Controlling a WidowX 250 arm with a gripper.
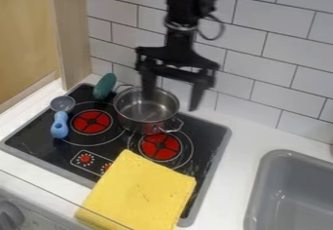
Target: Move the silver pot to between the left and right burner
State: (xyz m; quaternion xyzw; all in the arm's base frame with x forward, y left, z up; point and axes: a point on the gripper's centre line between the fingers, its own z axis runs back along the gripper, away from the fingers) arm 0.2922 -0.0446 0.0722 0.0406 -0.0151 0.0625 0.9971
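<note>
The shiny silver metal pot point(135, 121) sits between the left red burner point(91, 122) and right red burner point(160, 148), toward the stove's far side. The black two-finger gripper point(172, 103) hangs by its far right rim, jaws spread apart and released.

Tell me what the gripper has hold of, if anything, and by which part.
Nothing is held. The gripper is open at the silver pot, with no rim or handle pinched between its fingers; the pot rests on the stove.
</note>
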